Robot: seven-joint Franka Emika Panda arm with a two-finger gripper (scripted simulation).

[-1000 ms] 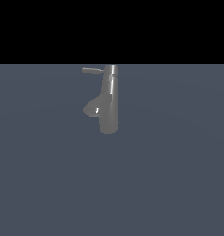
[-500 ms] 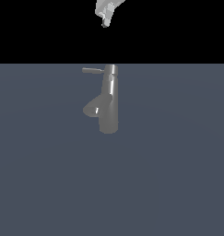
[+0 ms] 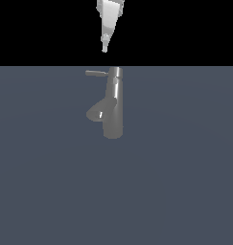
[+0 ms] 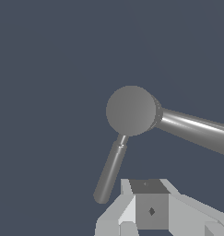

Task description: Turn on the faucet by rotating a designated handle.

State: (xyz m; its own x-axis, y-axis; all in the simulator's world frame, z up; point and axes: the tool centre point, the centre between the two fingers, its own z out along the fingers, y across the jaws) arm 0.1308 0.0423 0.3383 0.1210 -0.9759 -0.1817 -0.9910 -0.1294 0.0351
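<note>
The faucet [image 3: 114, 107] is a glossy grey column standing on the dark floor, with a stubby spout [image 3: 98, 111] branching toward the exterior view's left. Its handle [image 3: 96, 73] is a thin rod sticking out from the top cap, also toward the exterior view's left. My gripper [image 3: 104, 48] hangs above the handle and clear of it, its fingers together and holding nothing. The wrist view looks down on the round top cap [image 4: 131, 110], with the handle [image 4: 111, 170] running from it toward my gripper [image 4: 149, 208]. The faucet's column [image 4: 191, 129] shows there too.
A flat dark grey-blue floor [image 3: 185, 182] spreads around the faucet. Beyond its far edge the background is black.
My gripper has come down into the exterior view from above and now hangs lower, closer to the handle. The faucet and its handle have not moved.
</note>
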